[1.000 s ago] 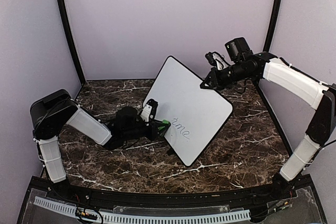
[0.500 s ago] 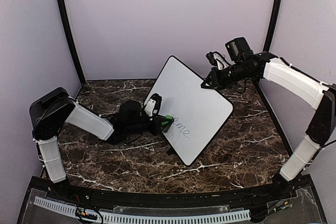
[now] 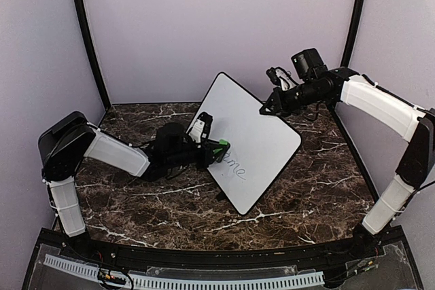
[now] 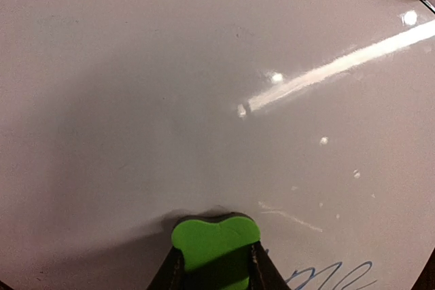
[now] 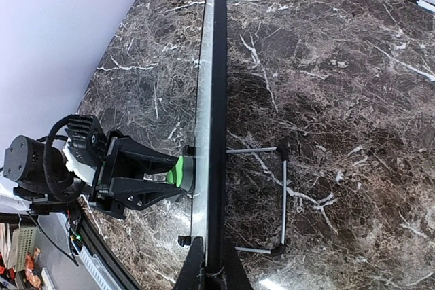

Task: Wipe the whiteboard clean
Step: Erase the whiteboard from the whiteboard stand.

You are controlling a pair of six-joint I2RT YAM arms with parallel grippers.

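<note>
Whiteboard (image 3: 255,134): stands tilted at the middle of the marble table (image 3: 136,195); handwriting (image 3: 236,166) on its lower face; right gripper (image 3: 267,109) clenched on its upper edge. Left gripper (image 3: 215,153): jaws grasping green eraser (image 3: 220,146); eraser pressed to the board face just left of the handwriting.

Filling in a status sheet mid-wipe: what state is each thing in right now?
whiteboard: propped up tilted on the table, mostly blank.
writing: not yet erased, right beside the eraser.
eraser: clamped, pressed against the whiteboard.
left gripper: shut on the eraser.
right gripper: shut on the whiteboard's upper edge.
stand: folded out behind the whiteboard.
</note>
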